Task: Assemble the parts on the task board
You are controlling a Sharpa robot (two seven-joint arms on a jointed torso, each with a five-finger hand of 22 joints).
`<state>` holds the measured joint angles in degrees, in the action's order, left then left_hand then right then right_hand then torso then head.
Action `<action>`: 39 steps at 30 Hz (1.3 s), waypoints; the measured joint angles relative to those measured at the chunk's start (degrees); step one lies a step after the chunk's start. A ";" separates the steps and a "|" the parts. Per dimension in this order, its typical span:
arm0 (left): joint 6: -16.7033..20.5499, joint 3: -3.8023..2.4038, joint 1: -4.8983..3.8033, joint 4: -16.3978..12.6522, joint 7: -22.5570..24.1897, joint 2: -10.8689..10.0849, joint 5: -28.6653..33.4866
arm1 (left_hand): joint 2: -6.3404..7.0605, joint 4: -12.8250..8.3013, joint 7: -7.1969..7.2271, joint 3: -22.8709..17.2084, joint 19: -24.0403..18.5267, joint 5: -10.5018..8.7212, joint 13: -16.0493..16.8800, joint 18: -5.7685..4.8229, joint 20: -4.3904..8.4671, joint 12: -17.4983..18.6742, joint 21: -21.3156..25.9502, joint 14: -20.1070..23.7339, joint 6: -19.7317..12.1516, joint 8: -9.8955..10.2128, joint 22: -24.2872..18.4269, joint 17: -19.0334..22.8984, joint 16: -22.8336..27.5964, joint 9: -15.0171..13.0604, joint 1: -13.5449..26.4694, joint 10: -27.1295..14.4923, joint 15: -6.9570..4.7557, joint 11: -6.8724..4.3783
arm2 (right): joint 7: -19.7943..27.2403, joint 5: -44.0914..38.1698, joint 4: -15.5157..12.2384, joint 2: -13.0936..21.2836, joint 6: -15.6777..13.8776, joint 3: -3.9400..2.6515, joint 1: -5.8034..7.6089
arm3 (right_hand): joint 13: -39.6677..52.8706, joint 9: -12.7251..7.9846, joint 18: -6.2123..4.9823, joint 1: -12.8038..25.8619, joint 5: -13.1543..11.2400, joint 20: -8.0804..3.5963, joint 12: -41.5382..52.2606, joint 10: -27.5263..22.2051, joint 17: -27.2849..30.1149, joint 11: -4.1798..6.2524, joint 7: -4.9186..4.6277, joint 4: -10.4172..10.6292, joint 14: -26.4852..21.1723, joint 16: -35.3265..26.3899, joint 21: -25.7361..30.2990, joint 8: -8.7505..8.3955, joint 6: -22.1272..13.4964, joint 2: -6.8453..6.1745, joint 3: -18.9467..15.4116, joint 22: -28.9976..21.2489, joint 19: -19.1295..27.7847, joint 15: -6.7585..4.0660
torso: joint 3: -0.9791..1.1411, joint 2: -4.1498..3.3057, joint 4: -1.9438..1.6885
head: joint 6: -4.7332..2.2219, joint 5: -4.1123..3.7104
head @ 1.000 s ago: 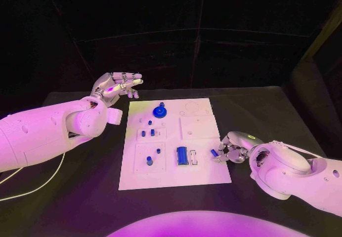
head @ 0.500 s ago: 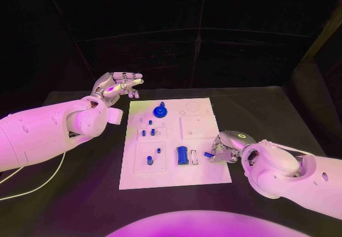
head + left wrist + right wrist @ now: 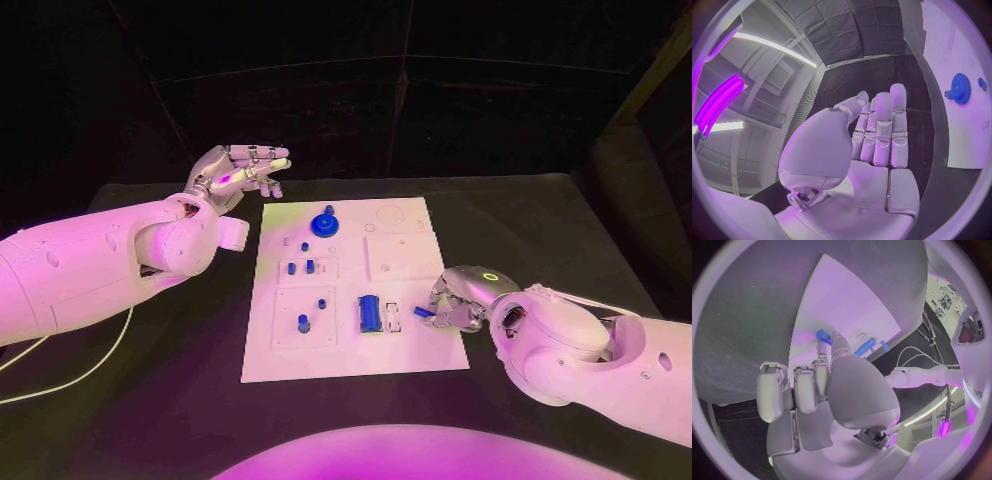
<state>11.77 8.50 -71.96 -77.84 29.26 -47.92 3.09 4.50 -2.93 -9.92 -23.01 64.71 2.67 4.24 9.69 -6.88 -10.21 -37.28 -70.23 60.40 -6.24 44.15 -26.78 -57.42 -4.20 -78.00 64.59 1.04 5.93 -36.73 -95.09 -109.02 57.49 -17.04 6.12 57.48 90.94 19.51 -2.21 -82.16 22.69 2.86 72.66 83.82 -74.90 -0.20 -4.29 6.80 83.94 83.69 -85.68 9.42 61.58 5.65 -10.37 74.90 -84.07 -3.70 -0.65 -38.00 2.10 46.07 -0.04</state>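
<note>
Right robot hand (image 3: 459,300) pinches a peg (image 3: 423,313) at the board (image 3: 418,355)'s edge: keep it upright, seat gently. Left robot hand (image 3: 238,172) empty, fingers apart.

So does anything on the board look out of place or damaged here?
Nothing stands out. The task board lies flat, the blue gear sits at its far end, and the right hand pinches a small blue part at its edge.

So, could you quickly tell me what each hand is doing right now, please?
Left hand: raised off the table beyond the task board, fingers together, holding nothing.
Right hand: at the board's edge, pinching a small blue part.
</note>
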 measured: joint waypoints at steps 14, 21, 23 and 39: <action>-0.03 0.01 0.02 0.07 -0.07 0.12 -0.01 | 0.00 0.00 0.00 0.00 0.00 0.00 0.00 0.00 0.00 0.00 0.00 0.00 0.00 0.00 0.00 0.05 0.00 0.00 0.00 0.00 0.00 0.00 | -0.46 3.56 -2.12 0.90 -2.51 0.39 -0.41 | 0.06 -0.51 0.00 -0.64 1.76 -0.15 0.00 0.00 0.00 0.00 0.23 1.00 -0.01 0.00 -0.35 -1.25 1.00 -0.65 4.30 0.00 0.15 0.01 | -0.08 0.01 -0.04 | 0.02 0.12; -0.04 0.01 0.02 0.07 -0.09 0.16 -0.01 | 0.00 0.00 0.00 0.00 0.00 0.00 0.00 0.00 0.00 0.00 0.00 0.00 0.00 0.00 0.01 0.05 0.00 0.00 0.00 0.00 0.00 0.00 | -0.32 4.87 -2.53 0.65 -5.74 0.46 -0.53 | -0.59 -0.81 0.01 -0.11 0.24 -0.14 -0.12 0.01 0.00 0.00 0.00 2.23 -0.01 0.00 -0.35 -1.51 1.30 -1.77 6.66 0.00 0.15 0.01 | -0.10 0.01 -0.07 | -0.01 0.35; -0.05 0.01 0.03 0.07 -0.10 0.17 -0.01 | 0.00 0.00 0.00 0.00 0.00 0.00 0.00 0.00 0.00 0.00 0.00 0.00 0.00 0.00 0.01 0.05 0.00 0.00 0.00 0.00 0.00 0.00 | -0.19 5.42 -2.56 0.35 -7.05 0.46 -0.53 | -1.36 -0.81 0.00 0.32 -0.17 -0.14 -0.07 -0.11 0.00 0.12 0.02 2.53 -0.01 0.00 -0.35 -1.51 1.47 -2.20 7.08 0.00 0.15 0.01 | -0.10 0.01 -0.07 | -0.05 0.48; -0.15 0.02 0.03 -0.05 -0.20 0.14 -0.01 | 0.00 0.00 0.00 0.00 0.00 0.00 0.00 0.00 0.00 -0.22 0.00 0.00 0.00 0.00 -0.05 0.04 0.00 0.00 0.00 0.00 0.00 0.00 | 1.02 12.49 -1.45 -3.17 -11.09 0.44 -0.52 | -7.24 -1.04 0.01 2.58 -0.72 -0.13 0.37 0.25 -0.04 0.66 0.36 3.67 0.19 0.00 -0.35 -1.50 2.77 -5.10 8.57 0.00 0.14 -0.22 | -0.04 -0.06 0.00 | 0.02 0.81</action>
<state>11.62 8.52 -71.93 -77.89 29.07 -47.78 3.09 4.49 -2.93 -9.92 -23.01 64.71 2.67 4.24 9.69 -6.88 -10.44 -37.28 -70.23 60.40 -6.24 44.11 -26.74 -57.42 -4.20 -78.00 64.59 1.04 5.93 -35.71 -82.60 -110.47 54.32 -28.12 6.57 56.96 83.69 18.47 -2.20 -79.59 21.97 2.73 73.03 84.07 -74.94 0.47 -3.94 10.47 84.13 83.69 -86.04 7.92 64.35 0.55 -1.80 74.90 -83.93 -3.93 -0.70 -38.06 2.10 46.09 0.77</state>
